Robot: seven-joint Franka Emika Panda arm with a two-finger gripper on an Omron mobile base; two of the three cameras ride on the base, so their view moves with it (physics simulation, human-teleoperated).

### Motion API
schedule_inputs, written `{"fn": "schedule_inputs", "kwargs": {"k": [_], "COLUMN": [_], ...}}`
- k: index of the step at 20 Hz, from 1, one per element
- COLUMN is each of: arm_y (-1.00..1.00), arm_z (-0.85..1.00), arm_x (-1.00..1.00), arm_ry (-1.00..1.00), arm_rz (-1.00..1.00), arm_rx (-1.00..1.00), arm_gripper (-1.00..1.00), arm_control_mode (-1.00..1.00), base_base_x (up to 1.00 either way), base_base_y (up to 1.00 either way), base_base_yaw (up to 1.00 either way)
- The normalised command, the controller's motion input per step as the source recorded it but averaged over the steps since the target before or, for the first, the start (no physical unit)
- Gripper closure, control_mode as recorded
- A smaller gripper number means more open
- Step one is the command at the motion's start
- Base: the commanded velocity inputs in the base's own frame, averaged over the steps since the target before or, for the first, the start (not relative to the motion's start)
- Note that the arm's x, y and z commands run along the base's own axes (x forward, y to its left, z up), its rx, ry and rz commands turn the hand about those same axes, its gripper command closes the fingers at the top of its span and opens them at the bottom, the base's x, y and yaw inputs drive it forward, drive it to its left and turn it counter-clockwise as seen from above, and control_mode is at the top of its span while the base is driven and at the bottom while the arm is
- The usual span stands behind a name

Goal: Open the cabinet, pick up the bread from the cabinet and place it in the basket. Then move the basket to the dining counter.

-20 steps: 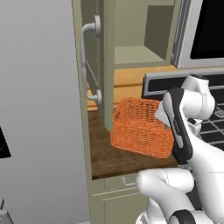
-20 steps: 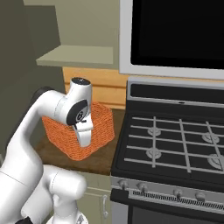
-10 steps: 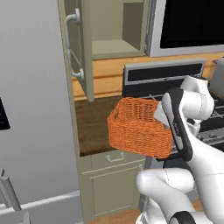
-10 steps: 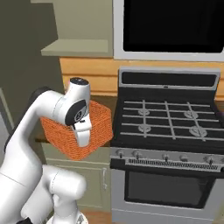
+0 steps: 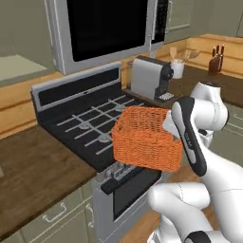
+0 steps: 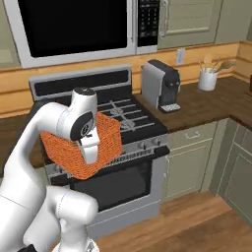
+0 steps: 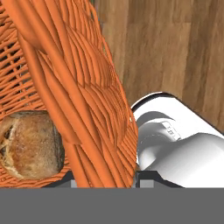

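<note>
In a kitchen of stove [image 5: 90, 128] and microwave [image 6: 74, 27], we see the claw [image 7: 105, 177] clenched on the near wall of the basket [image 5: 147, 140]. It hangs airborne before the stove, bread [image 7: 28, 144] inside, beyond the gripped wall.

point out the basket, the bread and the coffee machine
basket [image 5: 144, 142]: left base view, on its woven front wall
bread [image 7: 28, 144]: hand view, on the crust
coffee machine [image 6: 160, 83]: right base view, on its side panel

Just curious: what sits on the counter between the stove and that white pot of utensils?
A grey coffee machine, seen in the right base view, stands between the stove and the utensil pot.
</note>
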Motion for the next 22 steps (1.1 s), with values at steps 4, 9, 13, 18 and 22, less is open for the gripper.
{"fn": "schedule_inputs", "kwargs": {"k": [4, 9, 13, 18, 22], "arm_y": [0.00, 0.00, 0.00, 0.00, 0.00], "arm_z": [0.00, 0.00, 0.00, 0.00, 0.00], "arm_x": [0.00, 0.00, 0.00, 0.00, 0.00], "arm_ry": [0.00, 0.00, 0.00, 0.00, 0.00], "arm_rz": [0.00, 0.00, 0.00, 0.00, 0.00], "arm_rx": [0.00, 0.00, 0.00, 0.00, 0.00], "arm_gripper": [1.00, 1.00, 1.00, 1.00, 1.00], "arm_control_mode": [1.00, 1.00, 1.00, 1.00, 1.00], "base_base_x": [0.02, 0.02, 0.02, 0.03, 0.06], "base_base_y": [-0.66, -0.69, -0.71, -0.74, -0.76], "base_base_yaw": [-0.85, -0.84, -0.84, -0.83, -0.82]}}
